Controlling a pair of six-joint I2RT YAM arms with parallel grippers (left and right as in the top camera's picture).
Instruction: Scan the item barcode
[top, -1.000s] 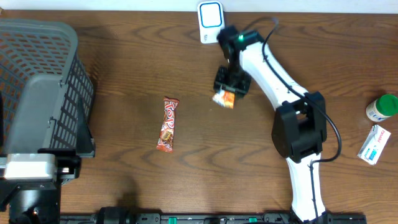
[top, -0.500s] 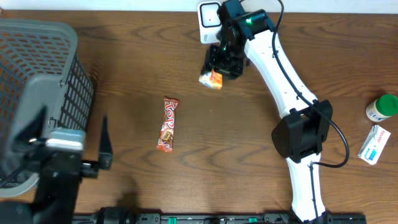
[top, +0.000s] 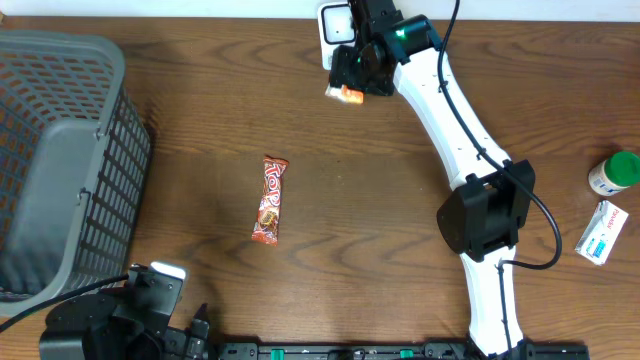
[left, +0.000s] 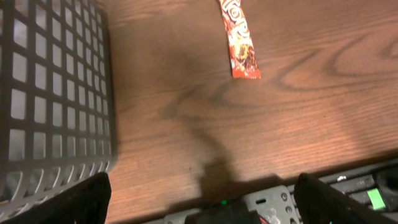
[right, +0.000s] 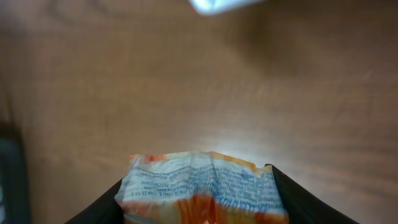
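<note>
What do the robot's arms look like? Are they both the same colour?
Not quite! The right arm is made of long white tubes joined by chunky black joints. A thin black cable loops beside it, and a tiny green light glows near its black wrist. The left arm looks mostly black, with a small white block on top. Its fingers are black and pointed.

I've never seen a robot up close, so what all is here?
table: one, brown wood, under everything
basket: one, grey, left side
candy bar: one, red, middle of table
packet: one, orange and white, in the right gripper, beside the scanner
scanner: one, white and blue, far edge
bottle: one, white with green cap, right edge
box: one, white and blue, beside the bottle
left gripper: one, black, open, near edge
right gripper: one, black, shut on packet
</note>
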